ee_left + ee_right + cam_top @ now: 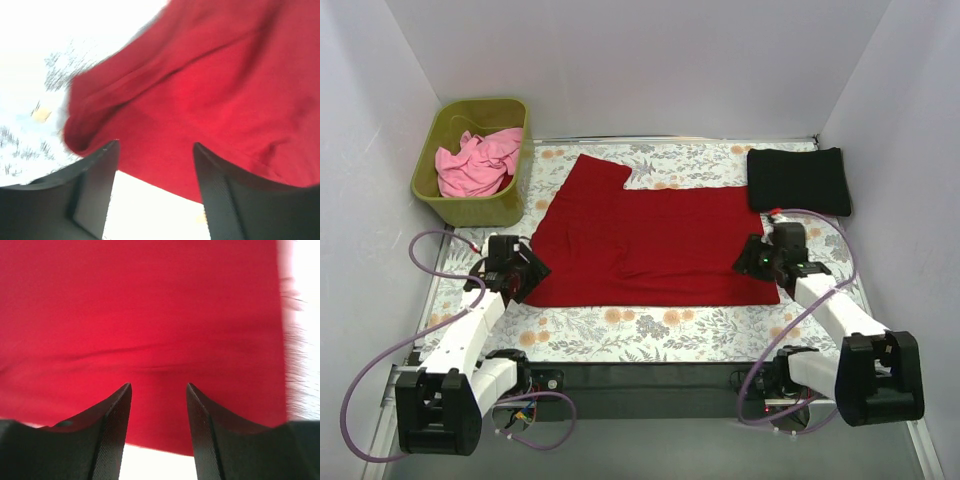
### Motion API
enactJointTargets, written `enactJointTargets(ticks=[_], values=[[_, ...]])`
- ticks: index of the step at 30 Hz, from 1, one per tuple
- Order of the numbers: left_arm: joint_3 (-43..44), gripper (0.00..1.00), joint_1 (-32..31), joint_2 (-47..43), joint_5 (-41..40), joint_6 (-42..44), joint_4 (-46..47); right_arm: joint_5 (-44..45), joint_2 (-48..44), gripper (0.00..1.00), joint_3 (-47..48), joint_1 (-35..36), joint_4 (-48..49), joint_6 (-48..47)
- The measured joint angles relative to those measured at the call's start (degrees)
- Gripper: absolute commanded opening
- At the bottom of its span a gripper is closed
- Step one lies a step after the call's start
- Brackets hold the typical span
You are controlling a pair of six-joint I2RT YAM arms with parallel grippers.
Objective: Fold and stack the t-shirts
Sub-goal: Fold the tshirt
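Observation:
The dark red t-shirt (640, 240) lies spread flat on the floral table cloth, one sleeve pointing to the back. My left gripper (523, 277) is open at the shirt's near left corner; in the left wrist view the red cloth (200, 90) lies just beyond the spread fingers (95, 175). My right gripper (752, 262) is open over the shirt's near right edge, the red cloth (150, 315) under and ahead of its fingers (117, 412). A folded black t-shirt (799, 180) lies at the back right. A light pink t-shirt (475, 165) is crumpled in the bin.
The olive-green plastic bin (450, 206) stands at the back left, on the table cloth's corner. The floral table cloth (640, 335) shows in front of the red shirt. White walls close in the back and sides.

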Motion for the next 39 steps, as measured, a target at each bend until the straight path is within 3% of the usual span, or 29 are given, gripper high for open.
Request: enactJointTargets(ticks=[7, 14, 24, 31, 39], values=[[4.2, 0.63, 0.0, -3.8, 2.4, 8.2, 3.3, 4.5, 4.2, 0.40, 11.9, 30.2, -1.8, -0.1], [1.7, 0.59, -0.2, -4.4, 8.1, 11.1, 6.9, 6.1, 21.2, 0.39, 23.5, 46.3, -2.6, -0.8], [1.4, 0.50, -10.0, 0.3, 9.7, 8.9, 8.7, 2.0, 33.2, 0.40, 35.3, 47.0, -3.2, -14.9], [0.1, 0.49, -10.1, 5.0, 6.8, 6.6, 9.2, -4.2, 40.9, 0.40, 41.4, 46.7, -2.8, -19.7], [-1.8, 0.48, -10.1, 6.6, 4.4, 5.2, 9.0, -5.7, 45.0, 0.37, 42.5, 46.3, -2.8, -21.7]])
